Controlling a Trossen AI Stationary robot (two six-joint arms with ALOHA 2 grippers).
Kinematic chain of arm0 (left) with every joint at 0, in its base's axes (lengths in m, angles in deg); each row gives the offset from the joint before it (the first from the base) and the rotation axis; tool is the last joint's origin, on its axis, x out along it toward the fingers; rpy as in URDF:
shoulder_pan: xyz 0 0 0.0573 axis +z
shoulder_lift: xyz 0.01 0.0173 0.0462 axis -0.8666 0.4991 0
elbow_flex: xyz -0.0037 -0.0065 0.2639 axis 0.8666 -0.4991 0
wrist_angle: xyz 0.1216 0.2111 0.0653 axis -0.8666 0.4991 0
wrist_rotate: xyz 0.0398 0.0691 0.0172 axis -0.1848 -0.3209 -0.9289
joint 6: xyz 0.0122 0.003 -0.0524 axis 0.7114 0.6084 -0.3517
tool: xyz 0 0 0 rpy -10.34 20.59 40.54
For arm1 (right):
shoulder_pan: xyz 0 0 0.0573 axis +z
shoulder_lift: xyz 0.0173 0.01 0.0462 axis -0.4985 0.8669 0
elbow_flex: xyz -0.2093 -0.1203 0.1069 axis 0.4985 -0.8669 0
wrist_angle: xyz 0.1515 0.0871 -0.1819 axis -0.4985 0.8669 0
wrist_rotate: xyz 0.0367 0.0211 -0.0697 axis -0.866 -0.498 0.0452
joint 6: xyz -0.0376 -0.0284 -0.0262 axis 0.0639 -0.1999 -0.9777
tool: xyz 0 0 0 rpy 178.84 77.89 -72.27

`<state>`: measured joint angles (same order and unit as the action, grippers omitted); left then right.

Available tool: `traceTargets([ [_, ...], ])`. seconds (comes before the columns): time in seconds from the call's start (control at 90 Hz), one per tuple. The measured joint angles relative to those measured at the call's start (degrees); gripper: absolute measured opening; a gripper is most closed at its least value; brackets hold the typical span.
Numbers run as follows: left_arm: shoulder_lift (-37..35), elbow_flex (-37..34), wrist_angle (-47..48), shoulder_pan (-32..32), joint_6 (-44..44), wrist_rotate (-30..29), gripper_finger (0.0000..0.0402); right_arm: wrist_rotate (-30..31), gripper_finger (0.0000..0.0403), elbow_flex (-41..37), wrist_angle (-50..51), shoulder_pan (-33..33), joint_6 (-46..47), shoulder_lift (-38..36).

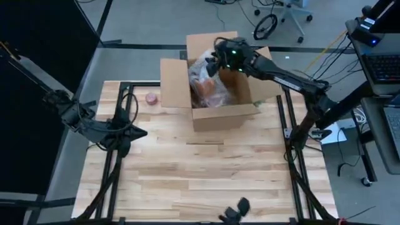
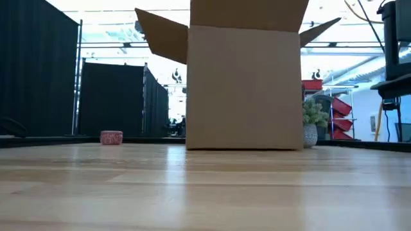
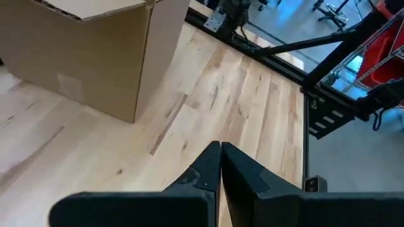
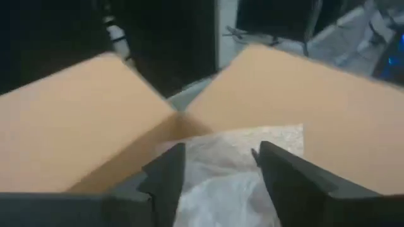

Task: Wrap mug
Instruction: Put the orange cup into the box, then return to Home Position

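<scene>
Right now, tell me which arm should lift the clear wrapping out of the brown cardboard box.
Right. The right gripper hangs open over the brown cardboard box, above the clear wrapping. The left gripper is shut, far off at the table's left edge.

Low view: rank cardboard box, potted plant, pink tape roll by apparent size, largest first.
1. cardboard box, by far the largest.
2. potted plant, beside the box's right edge.
3. pink tape roll, smallest.
The plant seems to stand farther back than the box, so its true size is unsure.
</scene>
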<state>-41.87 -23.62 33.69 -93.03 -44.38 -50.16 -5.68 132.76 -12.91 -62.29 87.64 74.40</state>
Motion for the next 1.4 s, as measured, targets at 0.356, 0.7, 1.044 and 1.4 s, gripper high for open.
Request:
traceTargets([
  [0.356,0.17,0.02,-0.11,0.00,-1.42,-0.97,0.0000,-1.35,0.0037,0.04,2.39,0.65,-1.28,5.90],
  [0.7,0.26,0.02,1.41,0.00,-1.05,-1.78,0.0000,-1.86,0.0003,0.10,8.91,2.46,-2.52,10.29],
  [1.044,0.26,0.04,2.71,0.00,-1.44,-1.78,0.0000,-2.42,0.0020,2.20,9.61,2.35,-0.82,5.78],
  [1.4,0.26,0.04,1.75,0.00,-1.57,-1.78,0.0000,-14.29,0.0140,14.59,21.23,2.48,-1.14,1.85],
])
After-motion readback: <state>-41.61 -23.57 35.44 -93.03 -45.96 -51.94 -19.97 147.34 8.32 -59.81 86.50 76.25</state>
